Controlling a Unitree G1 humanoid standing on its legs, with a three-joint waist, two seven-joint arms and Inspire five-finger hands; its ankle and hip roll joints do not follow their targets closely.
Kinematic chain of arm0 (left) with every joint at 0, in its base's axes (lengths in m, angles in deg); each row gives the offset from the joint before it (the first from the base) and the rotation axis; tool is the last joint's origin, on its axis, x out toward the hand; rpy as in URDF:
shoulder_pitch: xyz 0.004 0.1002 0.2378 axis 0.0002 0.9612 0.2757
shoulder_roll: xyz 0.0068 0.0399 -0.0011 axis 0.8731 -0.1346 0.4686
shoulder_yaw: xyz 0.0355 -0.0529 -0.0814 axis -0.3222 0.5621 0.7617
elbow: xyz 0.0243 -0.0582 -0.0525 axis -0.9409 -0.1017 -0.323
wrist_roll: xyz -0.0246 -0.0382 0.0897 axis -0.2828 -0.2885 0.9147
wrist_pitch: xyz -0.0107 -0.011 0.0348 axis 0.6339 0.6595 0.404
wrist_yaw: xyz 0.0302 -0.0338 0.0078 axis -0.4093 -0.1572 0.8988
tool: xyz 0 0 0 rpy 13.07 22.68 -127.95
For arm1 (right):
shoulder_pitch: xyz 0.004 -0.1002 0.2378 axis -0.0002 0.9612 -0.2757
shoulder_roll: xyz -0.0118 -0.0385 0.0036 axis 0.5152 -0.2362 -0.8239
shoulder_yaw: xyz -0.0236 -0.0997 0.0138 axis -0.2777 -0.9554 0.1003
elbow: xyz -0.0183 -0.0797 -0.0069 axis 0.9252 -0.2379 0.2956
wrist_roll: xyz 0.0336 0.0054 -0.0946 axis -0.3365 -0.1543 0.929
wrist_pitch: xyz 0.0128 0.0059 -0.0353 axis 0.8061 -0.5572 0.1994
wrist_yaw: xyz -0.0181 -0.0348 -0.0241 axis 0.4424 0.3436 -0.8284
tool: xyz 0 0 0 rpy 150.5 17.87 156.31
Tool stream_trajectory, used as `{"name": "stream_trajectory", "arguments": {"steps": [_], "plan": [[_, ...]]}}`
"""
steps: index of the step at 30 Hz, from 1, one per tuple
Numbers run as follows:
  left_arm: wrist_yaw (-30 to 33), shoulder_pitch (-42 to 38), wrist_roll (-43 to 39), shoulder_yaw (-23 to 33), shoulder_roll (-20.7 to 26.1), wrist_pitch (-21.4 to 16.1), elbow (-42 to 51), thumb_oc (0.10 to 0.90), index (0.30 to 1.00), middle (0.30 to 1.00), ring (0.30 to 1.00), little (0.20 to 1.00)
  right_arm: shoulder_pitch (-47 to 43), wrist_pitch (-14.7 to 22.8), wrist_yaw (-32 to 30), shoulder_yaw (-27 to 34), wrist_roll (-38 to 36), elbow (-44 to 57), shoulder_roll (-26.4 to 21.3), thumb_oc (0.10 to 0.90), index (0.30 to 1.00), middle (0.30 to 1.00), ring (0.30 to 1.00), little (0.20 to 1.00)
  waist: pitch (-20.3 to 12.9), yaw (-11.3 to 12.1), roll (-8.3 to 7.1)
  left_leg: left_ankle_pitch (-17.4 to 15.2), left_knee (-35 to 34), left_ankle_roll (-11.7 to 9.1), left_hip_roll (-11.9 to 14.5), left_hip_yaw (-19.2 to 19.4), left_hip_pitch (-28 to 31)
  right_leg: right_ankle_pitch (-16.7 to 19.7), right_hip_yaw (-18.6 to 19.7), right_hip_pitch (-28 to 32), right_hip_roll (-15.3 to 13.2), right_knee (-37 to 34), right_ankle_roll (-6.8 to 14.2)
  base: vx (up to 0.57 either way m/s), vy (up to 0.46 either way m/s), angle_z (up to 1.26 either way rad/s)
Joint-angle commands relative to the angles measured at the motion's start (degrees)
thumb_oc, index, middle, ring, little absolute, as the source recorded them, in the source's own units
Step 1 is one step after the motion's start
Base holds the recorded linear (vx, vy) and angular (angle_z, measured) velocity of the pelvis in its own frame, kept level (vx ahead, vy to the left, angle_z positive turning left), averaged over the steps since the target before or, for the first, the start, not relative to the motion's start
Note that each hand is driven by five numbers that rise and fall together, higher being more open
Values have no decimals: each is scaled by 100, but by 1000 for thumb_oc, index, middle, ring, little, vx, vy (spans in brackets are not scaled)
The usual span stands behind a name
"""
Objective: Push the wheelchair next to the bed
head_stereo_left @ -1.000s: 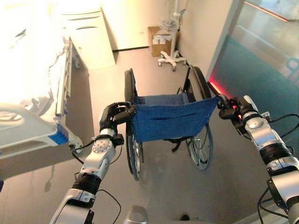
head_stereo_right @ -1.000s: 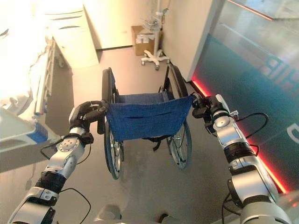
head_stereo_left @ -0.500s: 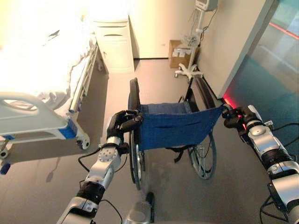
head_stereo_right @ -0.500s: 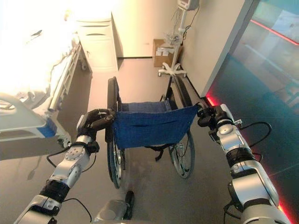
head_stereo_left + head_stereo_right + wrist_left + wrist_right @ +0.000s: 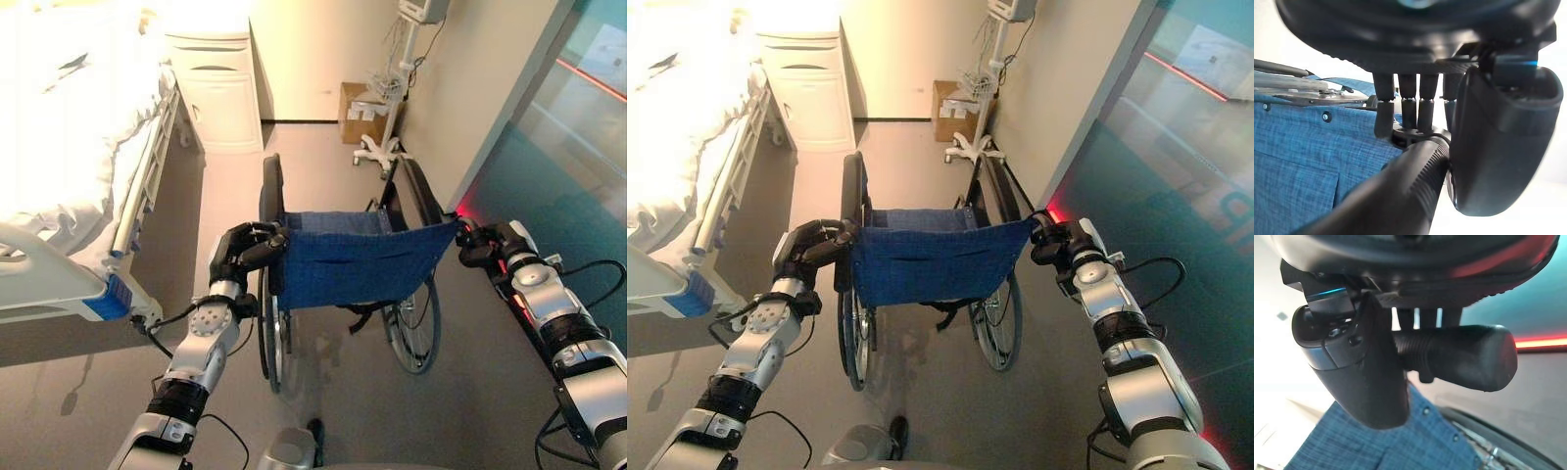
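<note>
1. Against the pictures of a moment ago the whole view has swung, so the camera has moved with the robot; the wheelchair [image 5: 345, 262] keeps its place between the two hands, while the bed [image 5: 69, 186] now runs further along the left side and the cabinet [image 5: 214, 88] sits a little nearer; I judge the push is under way, the chair rolling up the aisle.
2. The left hand [image 5: 241, 257] is curled round the left push grip [image 5: 1400, 196], fingers [image 5: 1408, 106] over it and thumb under; the right hand [image 5: 487, 246] is wrapped round the right grip [image 5: 1459, 355] in the same way; both hold firm.
3. The wheelchair stands on the floor [image 5: 323, 411], its blue back cloth [image 5: 926, 262] facing the robot, apart from the bed with a strip of bare floor between them; it is level with the bed's foot end but not yet alongside; by my reading a leftward steer is still needed, and the left wheel [image 5: 269, 304] could catch the bed's rail [image 5: 137, 196] if the turn is tight.
4. Containers: a cardboard box [image 5: 359, 102] stands against the far wall beside a wheeled stand [image 5: 384, 147]; its contents cannot be told; the cabinet is closed; the wheelchair seat carries nothing that I can see.
</note>
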Motion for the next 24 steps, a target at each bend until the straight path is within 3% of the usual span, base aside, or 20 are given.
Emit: {"name": "stream_trajectory", "arguments": {"steps": [1,3,6,9,10,13,14,16,18,20,21,22,24], "plan": [[156,-16,499,-246,332,207,-629,400,300,300,300,300,37,479,614,-719,300,4,186,400,300,300,300,300,185,-33,169,-254,71,-618,156,-82,-11,1894,50,-344,86,-1346,-109,311,-400,15],[6,-232,497,-380,382,346,-752,400,300,300,300,300,-95,421,563,-758,104,-207,221,400,300,300,300,300,222,-171,100,-534,126,-644,139,-232,138,2440,387,-525,-154,-2302,48,322,-381,43],[-132,-338,610,-485,342,441,-863,400,300,300,300,300,-92,182,475,-772,23,-39,258,400,300,300,300,300,154,-310,43,-852,282,-659,174,-471,197,2647,714,-645,-312,-2803,180,372,-413,80],[-162,-307,677,-469,295,534,-892,400,300,300,300,300,-69,-31,472,-766,-125,253,228,400,300,300,300,300,82,-379,-18,-911,558,-736,236,-549,121,2319,750,-552,-109,-2710,166,254,-342,64],[-154,-347,636,-455,268,711,-935,400,300,300,300,300,-85,-194,541,-730,-328,399,203,400,300,300,300,300,21,-478,-29,-951,770,-785,389,-538,106,1907,793,-555,104,-2383,76,245,-316,47],[-172,-505,521,-531,221,857,-1088,400,300,300,300,300,-74,-279,597,-768,-365,512,183,400,300,300,300,300,-56,-681,-112,-941,1060,-913,704,-411,174,1643,751,-654,220,-2074,-85,276,-337,74],[-89,-642,399,-640,161,929,-1227,400,300,300,300,300,-17,-273,662,-798,-438,506,148,400,300,300,300,300,-81,-797,-136,-448,1538,-1086,1046,-220,105,1537,561,-550,336,-2072,-304,249,-371,79],[-57,-789,356,-715,52,900,-1417,400,300,300,300,300,21,-170,675,-828,-459,415,108,400,300,300,300,300,-39,-886,-166,-224,2169,-1116,1240,-51,-117,1463,476,-391,451,-2124,-475,238,-358,70],[31,-933,265,-808,-51,796,-1644,400,300,300,300,300,33,42,693,-849,-457,222,118,400,300,300,300,300,-17,-978,-135,-340,2661,-1151,1249,137,-174,1257,387,-207,598,-2108,-595,309,-259,74],[39,-964,247,-808,-72,755,-1715,400,300,300,300,300,4,77,703,-848,-457,172,129,400,300,300,300,300,-8,-995,-118,-335,2732,-1160,1229,193,-175,1195,357,-156,645,-2091,-643,166,-119,37],[54,-1000,219,-797,-82,728,-1778,400,300,300,300,300,-25,82,708,-853,-442,156,166,400,300,300,300,300,-1,-990,-142,-232,2637,-1070,1066,198,-277,1208,343,-126,673,-2111,-714,176,-113,-3],[87,-995,200,-769,-89,721,-1805,400,300,300,300,300,-63,83,703,-900,-418,127,236,400,300,300,300,300,22,-914,-111,-410,2394,-995,737,11,-259,1173,437,-60,758,-2089,-675,256,-144,4],[92,-959,211,-717,-109,680,-1840,400,300,300,300,300,-125,73,669,-947,-416,47,350,400,300,300,300,300,58,-818,-45,-318,1945,-1013,532,63,-299,1087,472,210,958,-2165,-676,301,-106,17]]}}
